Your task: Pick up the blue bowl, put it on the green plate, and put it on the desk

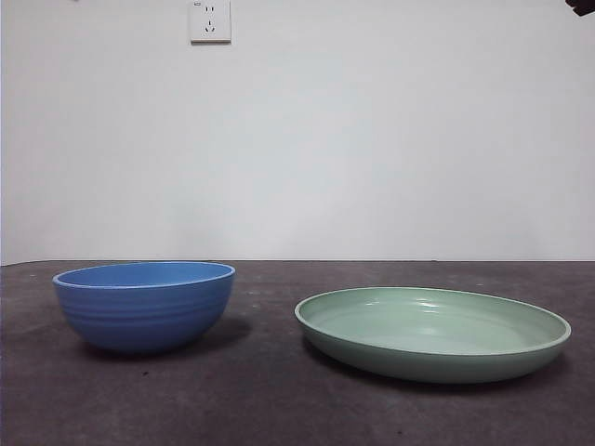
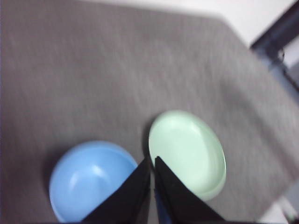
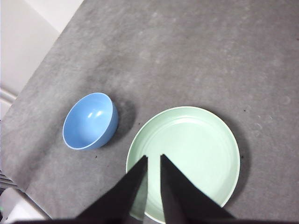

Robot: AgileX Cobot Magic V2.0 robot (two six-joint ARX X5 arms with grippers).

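The blue bowl stands upright and empty on the desk, at the left in the front view. To its right, a short gap away, lies the green plate, also empty. Both arms hang high over the desk. My left gripper is shut and holds nothing, above the gap between the blue bowl and the green plate; this view is blurred. My right gripper hovers shut and empty over the near rim of the green plate, with the blue bowl off to one side.
A white wall with a power socket stands behind the desk. A black arm tip shows at the top right corner of the front view. A dark frame lies past the desk's edge in the left wrist view.
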